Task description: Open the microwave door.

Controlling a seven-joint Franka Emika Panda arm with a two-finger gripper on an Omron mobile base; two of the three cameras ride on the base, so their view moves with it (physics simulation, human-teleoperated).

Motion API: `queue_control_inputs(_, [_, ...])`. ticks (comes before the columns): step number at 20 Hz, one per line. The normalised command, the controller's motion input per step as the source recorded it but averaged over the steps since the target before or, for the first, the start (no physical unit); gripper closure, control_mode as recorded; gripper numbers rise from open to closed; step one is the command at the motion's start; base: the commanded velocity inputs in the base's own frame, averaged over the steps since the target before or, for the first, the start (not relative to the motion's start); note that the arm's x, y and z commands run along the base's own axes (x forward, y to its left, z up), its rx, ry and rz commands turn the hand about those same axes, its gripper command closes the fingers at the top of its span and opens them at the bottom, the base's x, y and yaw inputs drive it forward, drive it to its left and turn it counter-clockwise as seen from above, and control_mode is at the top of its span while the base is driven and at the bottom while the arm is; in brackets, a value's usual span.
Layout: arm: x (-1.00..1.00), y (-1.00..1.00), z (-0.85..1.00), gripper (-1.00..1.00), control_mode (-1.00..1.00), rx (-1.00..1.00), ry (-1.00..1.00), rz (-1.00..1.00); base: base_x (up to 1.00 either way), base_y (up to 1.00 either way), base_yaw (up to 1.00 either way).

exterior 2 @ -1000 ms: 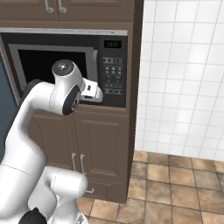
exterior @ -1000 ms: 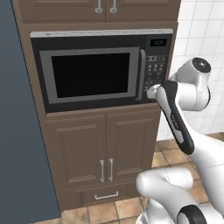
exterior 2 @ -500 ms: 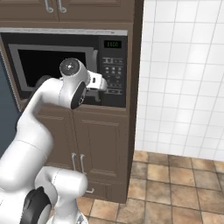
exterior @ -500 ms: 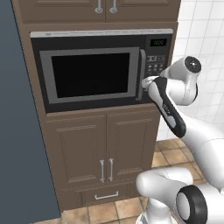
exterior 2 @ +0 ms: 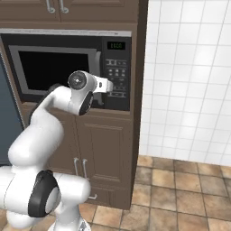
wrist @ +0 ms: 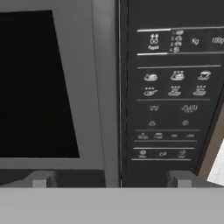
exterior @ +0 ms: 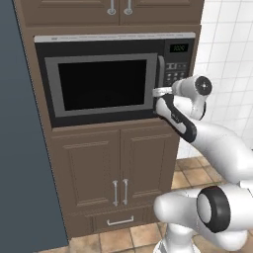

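The microwave door [exterior: 99, 84] is a black panel with a grey-framed dark window, standing closed in the wooden cabinet wall. Its curved grey bar handle [exterior: 160, 74] runs vertically at the door's right edge, beside the keypad. My gripper [exterior: 158, 92] is still short of the lower part of the handle, pointing into the microwave. In the hand view the handle [wrist: 107, 87] rises between my two spread fingertips [wrist: 39, 179], with the gripper [wrist: 111, 180] open and still some distance from the door [wrist: 35, 87]. From the right base view, the gripper [exterior 2: 111, 85] sits in front of the door [exterior 2: 54, 70] short of the handle [exterior 2: 98, 63].
The black keypad panel [exterior: 177, 69] with a green display lies right of the handle. Brown cabinet doors [exterior: 118, 163] stand below and above the microwave. A dark blue-grey wall [exterior: 20, 148] is at the left, white tiles [exterior 2: 189, 81] at the right, tiled floor below.
The arm has reached forward. The gripper has moved toward the door handle but is not yet close to it. The door has stayed closed.
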Motion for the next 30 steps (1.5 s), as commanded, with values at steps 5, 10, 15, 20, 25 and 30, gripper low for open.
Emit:
queue_control_inputs(5, [0.68, 0.0, 0.0, -1.0, -1.0, 0.0, 0.07, 0.0, 0.0, 0.0, 0.0])
queue_control_inputs(10, [0.55, 0.0, 0.0, -1.0, -1.0, 0.0, 0.03, 0.0, 0.0, 0.0, 0.0])
queue_control_inputs(15, [0.41, 0.0, 0.0, -1.0, -1.0, 0.0, 0.0, 0.0, 0.0, 0.0, 0.0])
queue_control_inputs(20, [0.45, 0.0, 0.0, 1.0, -1.0, 0.0, 0.0, 0.0, 0.0, 0.0, 0.0])
queue_control_inputs(25, [0.04, 0.0, 0.0, 1.0, -1.0, 0.0, 0.0, 0.0, 0.0, 0.0, 0.0])
queue_control_inputs(30, [-0.14, 0.0, 0.01, 1.0, -1.0, 0.0, -0.03, 0.0, 0.0, 0.0, 0.0])
